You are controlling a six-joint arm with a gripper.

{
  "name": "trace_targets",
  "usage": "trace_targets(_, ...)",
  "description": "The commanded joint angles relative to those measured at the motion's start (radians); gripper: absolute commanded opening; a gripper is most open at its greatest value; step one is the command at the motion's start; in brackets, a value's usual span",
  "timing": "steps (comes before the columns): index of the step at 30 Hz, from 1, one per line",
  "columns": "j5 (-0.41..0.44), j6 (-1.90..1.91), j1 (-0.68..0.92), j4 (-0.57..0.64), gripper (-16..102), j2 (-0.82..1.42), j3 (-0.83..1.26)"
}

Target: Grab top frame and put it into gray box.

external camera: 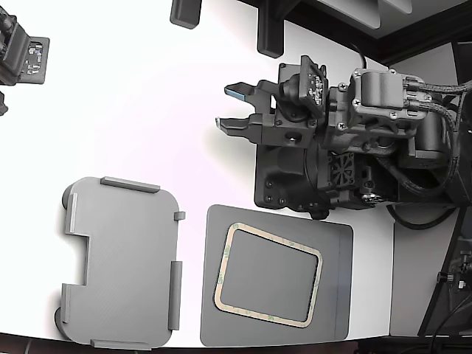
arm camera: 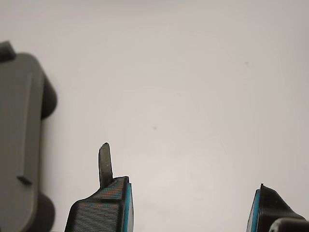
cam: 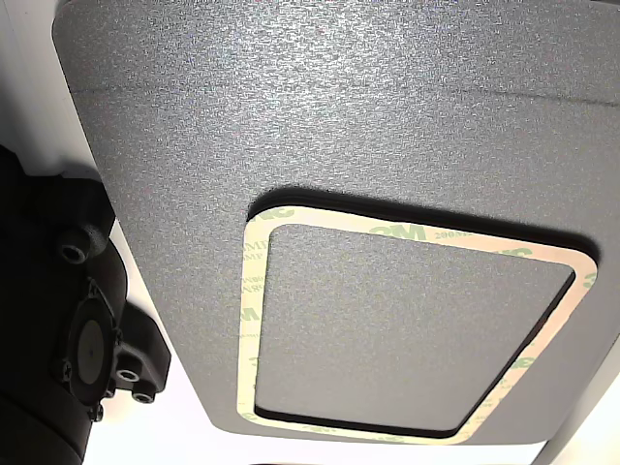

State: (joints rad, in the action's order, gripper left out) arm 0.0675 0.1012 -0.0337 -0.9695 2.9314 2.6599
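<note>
Beige and thin, the top frame (external camera: 268, 276) lies flat on a dark gray mat (external camera: 335, 284) near the lower edge of the white worktop (external camera: 133, 103) in the exterior view. Faint green marks run along its band, and the mat shows through its hollow middle. Just beside the mat, toward the exterior view's left, sits the gray box (external camera: 122, 262), apart from it and holding nothing. The black arm's gripper (external camera: 234, 108) hovers over bare worktop above the mat, its fingers (arm camera: 104, 205) spread apart, gripping nothing. An edge of the box shows in the wrist view.
</note>
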Motion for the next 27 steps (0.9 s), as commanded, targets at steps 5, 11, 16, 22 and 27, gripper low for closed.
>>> trace_targets(5, 0.006, 0.003, -0.011, 0.005, 100, 0.023, -0.021)
trace_targets(11, 0.006, 0.003, -0.011, 0.005, 100, 0.023, -0.021)
trace_targets(16, 0.021, 0.014, -0.011, 0.005, 100, 0.023, -0.021)
trace_targets(22, 0.0, -0.008, -0.008, 0.005, 100, 0.021, -0.043)
trace_targets(27, 0.017, -0.046, 0.032, 0.002, 100, -0.121, -0.198)
